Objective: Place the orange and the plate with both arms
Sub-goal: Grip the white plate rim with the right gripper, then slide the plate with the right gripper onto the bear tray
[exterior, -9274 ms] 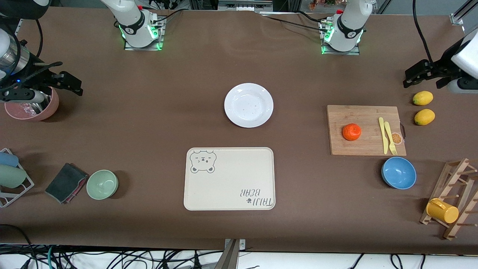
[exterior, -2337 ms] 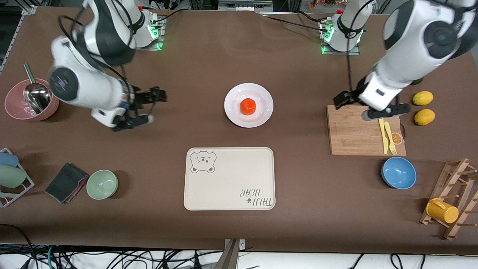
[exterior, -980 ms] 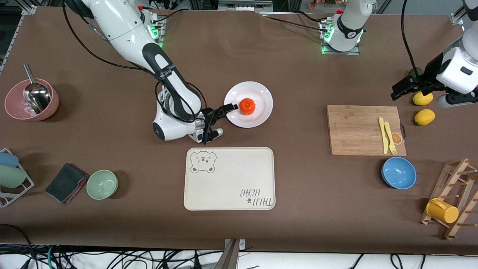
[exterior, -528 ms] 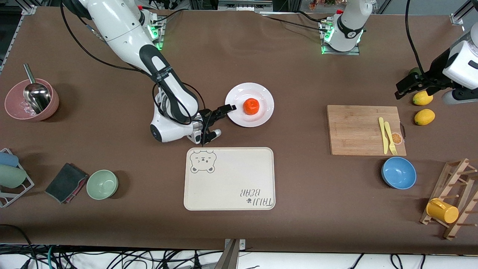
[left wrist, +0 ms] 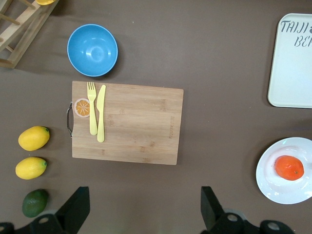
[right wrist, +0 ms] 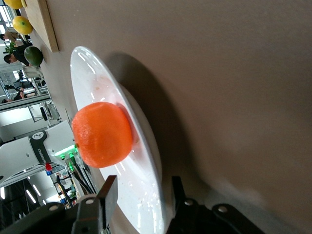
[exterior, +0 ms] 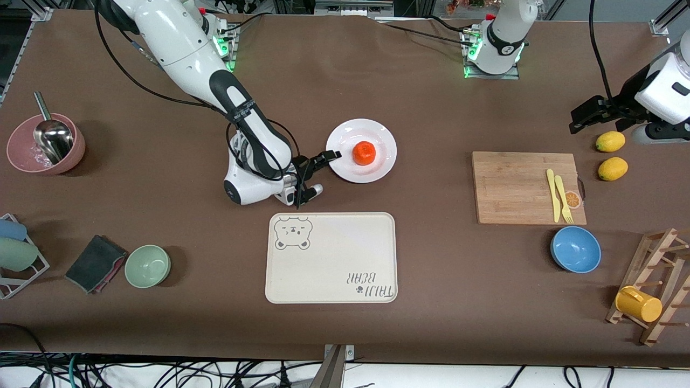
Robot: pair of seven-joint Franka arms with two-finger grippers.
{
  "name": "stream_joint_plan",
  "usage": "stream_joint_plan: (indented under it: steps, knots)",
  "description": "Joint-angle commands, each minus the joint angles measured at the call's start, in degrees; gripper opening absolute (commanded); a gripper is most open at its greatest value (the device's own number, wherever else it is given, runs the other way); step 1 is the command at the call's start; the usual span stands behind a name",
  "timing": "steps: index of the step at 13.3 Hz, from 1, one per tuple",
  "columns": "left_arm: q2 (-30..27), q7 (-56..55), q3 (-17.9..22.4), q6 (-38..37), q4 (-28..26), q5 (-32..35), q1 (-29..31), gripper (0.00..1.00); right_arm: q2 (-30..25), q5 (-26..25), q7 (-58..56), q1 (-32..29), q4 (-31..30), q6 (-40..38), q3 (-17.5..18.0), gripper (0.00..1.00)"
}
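The orange lies in the middle of the white plate, which sits mid-table, farther from the front camera than the bear tray. My right gripper is low at the plate's rim on the side toward the right arm's end. In the right wrist view its fingers are closing on the rim of the plate, one on top and one underneath, with the orange just ahead. My left gripper is open and empty, up over the table by the lemons; its wrist view shows the orange on the plate.
The cream bear tray lies nearer the front camera than the plate. A cutting board with a yellow knife and fork, a blue bowl, two lemons and a dark green fruit are toward the left arm's end. A green bowl and a pink bowl are toward the right arm's end.
The orange went from the cutting board onto the plate. The right gripper came to the plate's rim and the plate shifted slightly toward the left arm's end. The left gripper withdrew toward the lemons.
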Motion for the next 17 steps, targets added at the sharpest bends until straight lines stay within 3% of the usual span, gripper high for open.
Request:
stream_joint_plan:
  steps: [1, 3, 6, 8, 12, 17]
  knots:
    - [0.78, 1.4, -0.03, -1.86, 1.93, 1.34, 0.38, 1.0, 1.05, 0.7, -0.99, 0.18, 0.74, -0.15, 0.03, 0.39]
    - [0.78, 1.58, -0.2, -2.04, 1.93, 1.34, 0.91, 1.0, 1.49, 0.61, -1.08, 0.18, 0.91, -0.15, -0.06, 0.24]
    - [1.05, 1.49, -0.29, -2.04, 2.72, 1.34, 0.91, 1.0, 2.37, 0.78, -0.99, 0.61, 1.0, 0.99, 0.03, 0.16]
    - [1.05, 1.4, -0.29, -2.04, 2.81, 1.34, 0.91, 1.0, 2.37, 0.69, -0.81, 0.79, 1.78, 0.47, 0.03, 0.02]
    - [1.05, 1.58, -0.2, -2.04, 2.81, 1.34, 1.0, 1.0, 1.5, 0.78, 0.06, -0.26, 3.46, -1.28, -0.15, 0.0]
    - [1.05, 1.67, -0.2, -2.21, 2.72, 1.34, 1.35, 1.0, 2.37, -3.25, 0.42, -9.99, 12.85, -12.54, -1.64, 0.0]
